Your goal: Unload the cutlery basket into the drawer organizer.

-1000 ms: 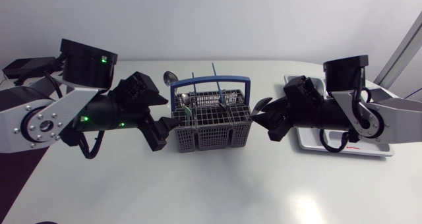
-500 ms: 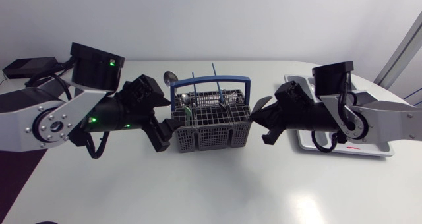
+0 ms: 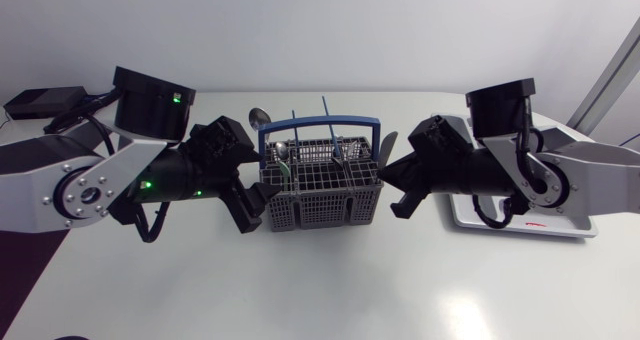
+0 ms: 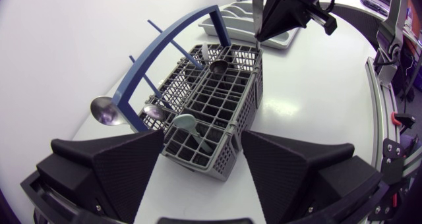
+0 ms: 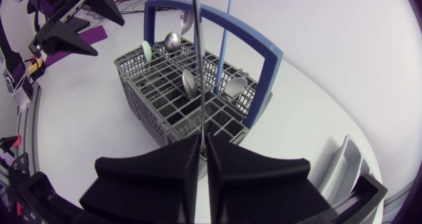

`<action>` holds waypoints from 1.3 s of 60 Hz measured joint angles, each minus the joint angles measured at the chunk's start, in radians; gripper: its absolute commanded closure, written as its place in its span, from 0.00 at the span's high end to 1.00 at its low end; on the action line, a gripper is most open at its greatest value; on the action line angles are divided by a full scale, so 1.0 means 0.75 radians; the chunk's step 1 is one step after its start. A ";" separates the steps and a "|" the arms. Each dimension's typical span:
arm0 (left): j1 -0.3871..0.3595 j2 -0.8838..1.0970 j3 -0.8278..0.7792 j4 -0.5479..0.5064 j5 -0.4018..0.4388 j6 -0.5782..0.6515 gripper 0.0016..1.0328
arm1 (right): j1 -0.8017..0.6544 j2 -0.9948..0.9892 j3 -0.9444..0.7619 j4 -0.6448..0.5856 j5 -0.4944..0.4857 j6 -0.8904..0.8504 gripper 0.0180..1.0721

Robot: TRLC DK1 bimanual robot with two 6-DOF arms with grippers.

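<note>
The grey cutlery basket (image 3: 330,195) with a blue handle stands mid-table and holds several spoons and two thin blue handles. My left gripper (image 3: 255,195) is open and empty at its left end; in the left wrist view both fingers (image 4: 125,171) are clear of the basket (image 4: 217,99). At the basket's right end my right gripper (image 3: 390,175) is shut on a thin dark knife (image 5: 196,59), which stands upright over the basket (image 5: 165,92). The knife (image 4: 254,13) rises from the right gripper (image 4: 258,36). The white drawer organizer (image 3: 560,225) lies at the far right, under the right arm.
A spoon bowl (image 3: 257,117) sticks out behind the basket's left back corner. A mint-green spoon (image 4: 188,124) sits in the compartment nearest the left gripper. Bare white tabletop lies in front of the basket and both arms.
My right gripper has closed on the knife and shifted left to the basket's right end. The left arm edged slightly right, still at the basket's left end.
</note>
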 measured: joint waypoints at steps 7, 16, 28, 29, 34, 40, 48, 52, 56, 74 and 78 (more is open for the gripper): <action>-0.008 0.000 0.000 0.000 -0.010 0.000 0.84 | 0.033 -0.002 0.027 -0.042 0.073 0.015 0.05; -0.027 0.007 0.000 0.001 -0.026 0.000 0.84 | 0.061 -0.014 0.051 -0.096 0.149 0.037 0.05; -0.062 0.035 0.001 0.006 -0.040 0.000 0.84 | 0.083 -0.024 0.090 -0.148 0.255 0.096 0.05; -0.065 0.037 0.001 0.006 -0.041 0.000 0.84 | 0.083 -0.024 0.093 -0.149 0.260 0.097 0.05; -0.083 0.048 0.001 0.011 -0.061 0.000 0.84 | 0.083 -0.024 0.110 -0.176 0.283 0.120 0.05; -0.102 0.065 0.009 0.017 -0.066 0.000 0.84 | 0.083 -0.027 0.119 -0.193 0.287 0.137 0.05; -0.124 0.105 0.036 0.034 -0.076 0.000 0.85 | 0.083 -0.034 0.133 -0.219 0.294 0.168 0.05; -0.140 0.127 0.048 0.048 -0.084 0.000 0.85 | 0.084 -0.044 0.139 -0.234 0.301 0.182 0.05; -0.164 0.150 0.055 0.078 -0.091 0.000 0.85 | 0.091 -0.062 0.142 -0.249 0.311 0.197 0.05; -0.295 0.291 0.117 0.167 -0.138 0.000 0.86 | 0.104 -0.084 0.179 -0.314 0.341 0.245 0.05; -0.317 0.325 0.134 0.179 -0.150 0.001 0.87 | 0.107 -0.089 0.187 -0.327 0.347 0.253 0.05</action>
